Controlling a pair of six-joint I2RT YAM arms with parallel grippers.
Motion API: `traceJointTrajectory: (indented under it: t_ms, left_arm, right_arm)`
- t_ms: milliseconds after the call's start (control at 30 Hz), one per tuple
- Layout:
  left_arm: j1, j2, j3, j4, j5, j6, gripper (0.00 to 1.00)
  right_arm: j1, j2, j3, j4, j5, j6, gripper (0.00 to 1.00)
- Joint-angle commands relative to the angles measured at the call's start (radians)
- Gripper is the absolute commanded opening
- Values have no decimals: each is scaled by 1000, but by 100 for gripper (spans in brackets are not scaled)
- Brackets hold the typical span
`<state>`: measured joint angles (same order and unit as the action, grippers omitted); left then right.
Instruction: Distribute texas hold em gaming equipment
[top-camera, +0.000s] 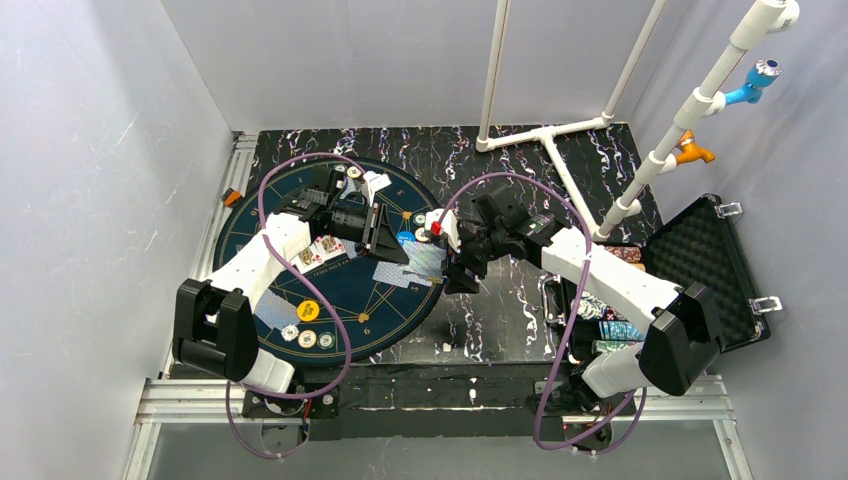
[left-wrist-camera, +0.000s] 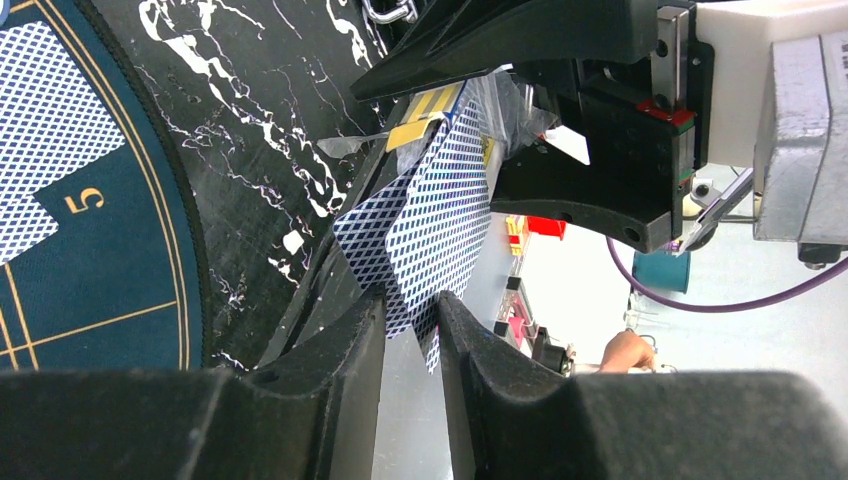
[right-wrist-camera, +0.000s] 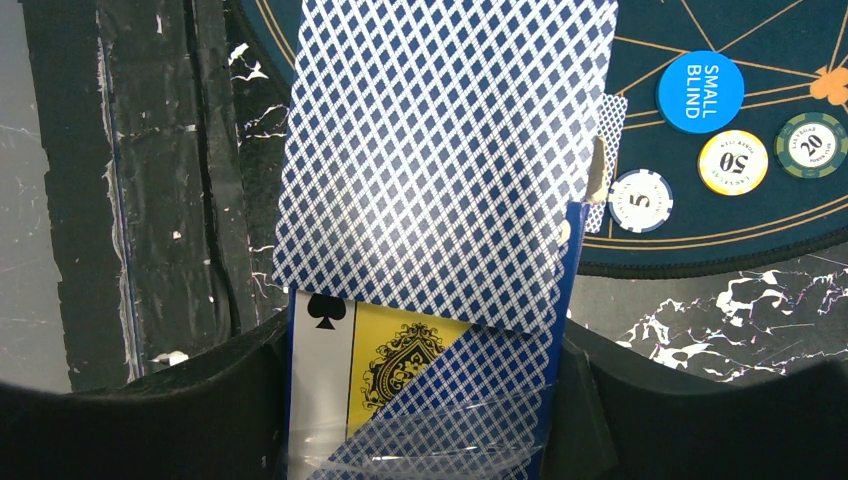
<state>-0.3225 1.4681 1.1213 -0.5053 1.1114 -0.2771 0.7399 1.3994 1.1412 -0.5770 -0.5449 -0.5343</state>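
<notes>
My right gripper (right-wrist-camera: 425, 360) is shut on an open card box (right-wrist-camera: 330, 390) with a spade and yellow print. Blue-patterned playing cards (right-wrist-camera: 440, 150) stick out of its top. In the left wrist view my left gripper (left-wrist-camera: 412, 302) is open around the corner of one of these cards (left-wrist-camera: 440, 215), with the box (left-wrist-camera: 425, 112) and right gripper behind it. From above, both grippers meet at the mat's right edge: left (top-camera: 398, 250), right (top-camera: 456, 268). A blue small-blind disc (right-wrist-camera: 700, 92) and yellow (right-wrist-camera: 733, 162), green (right-wrist-camera: 811, 143) and white (right-wrist-camera: 640, 200) chips lie on the mat.
The round dark-blue mat (top-camera: 350, 300) holds a yellow disc (top-camera: 308, 310), chips (top-camera: 308, 339) and cards (top-camera: 275, 310) near its front, and more chips (top-camera: 350, 175) at the back. The open black case (top-camera: 705, 255) stands right, with chips (top-camera: 620, 330) inside. White pipes (top-camera: 545, 135) stand behind.
</notes>
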Motion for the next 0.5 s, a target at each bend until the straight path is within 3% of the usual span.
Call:
traceJointTrajectory:
  t_ms: [0,467]
  left_arm:
    - [10,-18,34,-52,-10,38,25]
    - [36,-28,39,-67,14,48,16]
  right_arm:
    - [-5,-43,31,29,-26,-12,1]
    - [-8,-47,25,29,-26,-13,1]
